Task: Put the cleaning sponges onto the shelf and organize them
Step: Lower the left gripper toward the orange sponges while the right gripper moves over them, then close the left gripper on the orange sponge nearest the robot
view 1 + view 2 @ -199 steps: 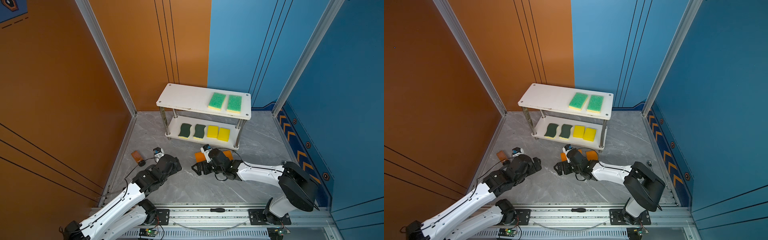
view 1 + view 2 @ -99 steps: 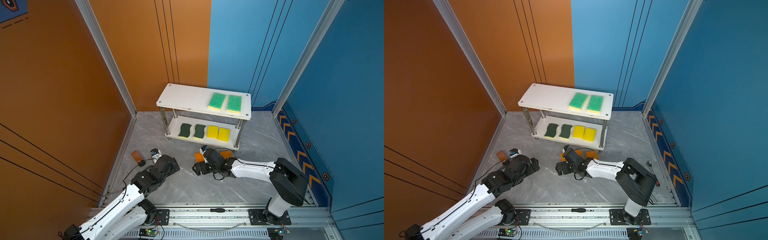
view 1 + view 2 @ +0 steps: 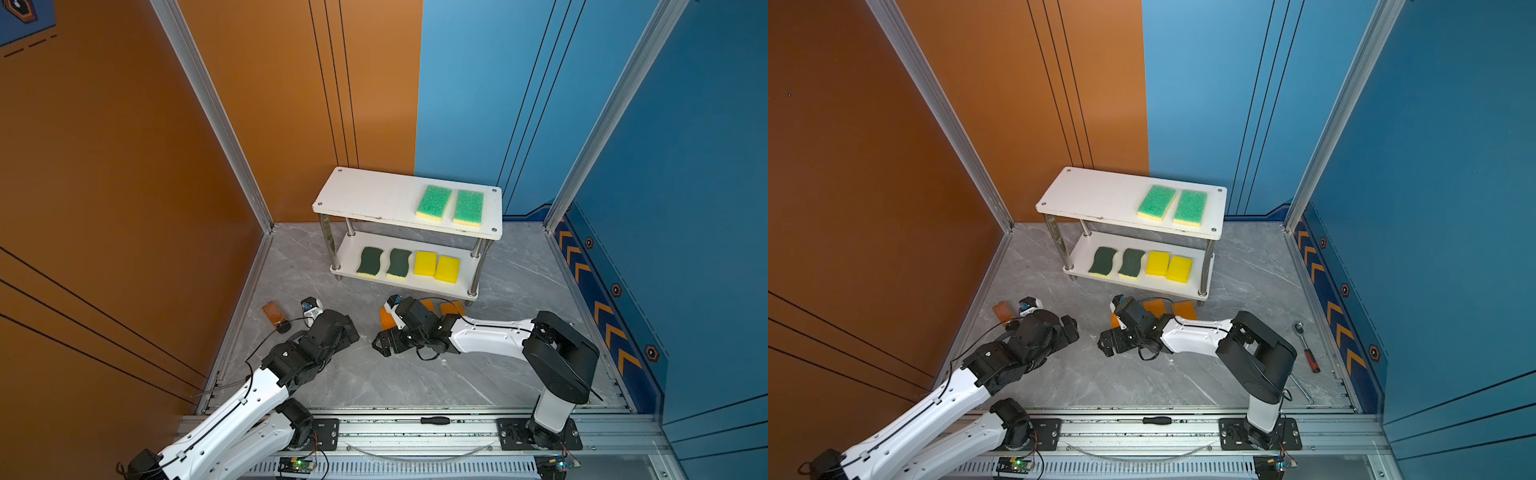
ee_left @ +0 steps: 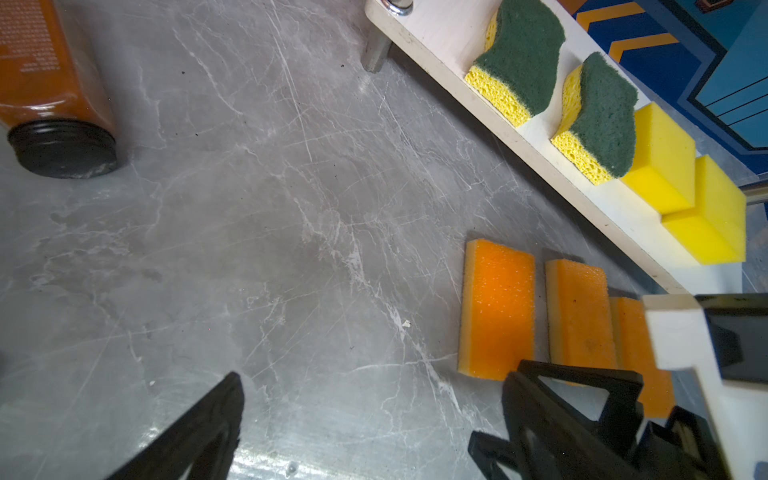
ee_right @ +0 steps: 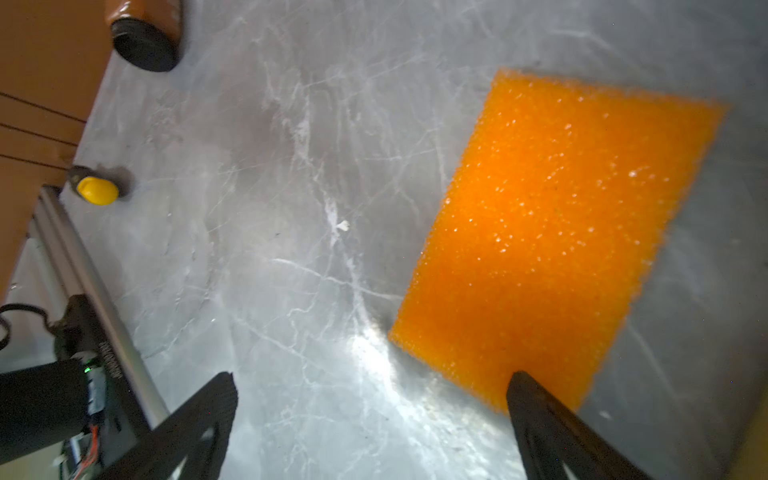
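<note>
Presently, the right gripper [image 5: 371, 380] has come down slightly, jaws spread and empty beside the nearest of three orange sponges [image 4: 496, 307] lying on the floor [image 3: 374, 386] before the shelf [image 3: 374, 195], and the left gripper [image 4: 374, 374] hangs released, so those three remain to be shelved.

1. The floor [image 4: 257, 216] looked like grey marbled stone, smooth, glossy and finely scratched.
2. The shelf [image 3: 374, 195] had matt white boards on shiny metal posts.
3. The orange sponge [image 5: 552, 232] was coarse, porous foam.
4. The bottle [image 4: 50, 83] looked like glossy brown plastic.
</note>
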`<control>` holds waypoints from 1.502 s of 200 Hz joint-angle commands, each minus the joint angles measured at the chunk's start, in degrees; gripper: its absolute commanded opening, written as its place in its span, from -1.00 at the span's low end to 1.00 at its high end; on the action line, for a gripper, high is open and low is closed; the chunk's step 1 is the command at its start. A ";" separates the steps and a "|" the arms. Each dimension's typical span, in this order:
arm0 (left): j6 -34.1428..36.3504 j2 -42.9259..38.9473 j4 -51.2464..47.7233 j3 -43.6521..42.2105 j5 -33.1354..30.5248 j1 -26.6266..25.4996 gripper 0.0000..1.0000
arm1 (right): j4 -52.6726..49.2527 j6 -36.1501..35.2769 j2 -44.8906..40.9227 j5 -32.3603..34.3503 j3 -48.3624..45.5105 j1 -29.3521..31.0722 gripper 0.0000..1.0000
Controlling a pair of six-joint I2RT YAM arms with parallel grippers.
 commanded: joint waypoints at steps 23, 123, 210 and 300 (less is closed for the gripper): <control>0.78 0.85 -1.12 -0.10 0.19 0.33 0.95 | 5.19 -0.81 -3.23 -7.90 -3.86 -0.17 1.00; 2.05 13.89 4.47 5.00 -2.30 -7.51 0.95 | 4.51 -1.95 -20.38 -3.41 -12.67 -5.01 1.00; 2.80 27.20 10.10 9.86 -1.18 -14.24 0.95 | 2.45 -0.64 -30.11 2.60 -19.67 -10.91 1.00; 5.32 38.48 15.11 13.06 0.90 -17.37 0.95 | 0.67 0.48 -34.67 3.96 -23.25 -14.64 1.00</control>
